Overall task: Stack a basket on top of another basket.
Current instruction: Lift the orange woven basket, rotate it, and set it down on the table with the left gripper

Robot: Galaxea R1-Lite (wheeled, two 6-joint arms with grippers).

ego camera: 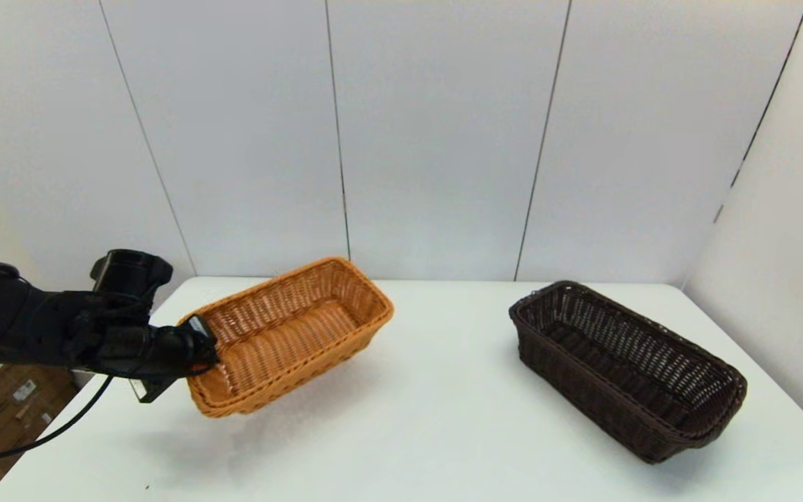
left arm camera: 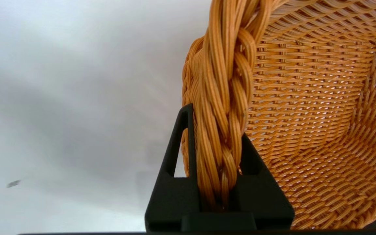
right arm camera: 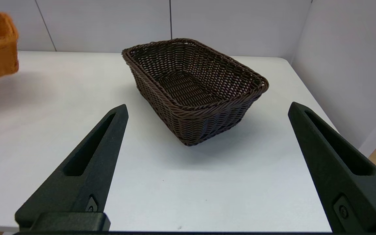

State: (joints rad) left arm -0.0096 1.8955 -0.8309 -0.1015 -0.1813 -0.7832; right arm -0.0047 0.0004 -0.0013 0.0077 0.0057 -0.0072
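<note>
Above the white bench (ego camera: pixel 443 418), the left gripper's (ego camera: pixel 199 348) fingers (left arm camera: pixel 181 143) pinch the orange-tan basket's (ego camera: pixel 290 335) braided rim, lifted and tilted; the dark brown basket (ego camera: pixel 628 369) sits well apart, facing the right gripper's (right arm camera: pixel 207 169) wide-spread, empty fingers (right arm camera: pixel 86 163).

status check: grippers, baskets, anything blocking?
Left gripper shut on orange-tan basket rim, basket lifted and tilted over table. Right gripper open, idle, facing dark brown basket, which sits on table. Nothing between the baskets.

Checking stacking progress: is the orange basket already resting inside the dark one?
No. The orange basket hangs tilted in the left gripper, apart from the dark basket.
</note>
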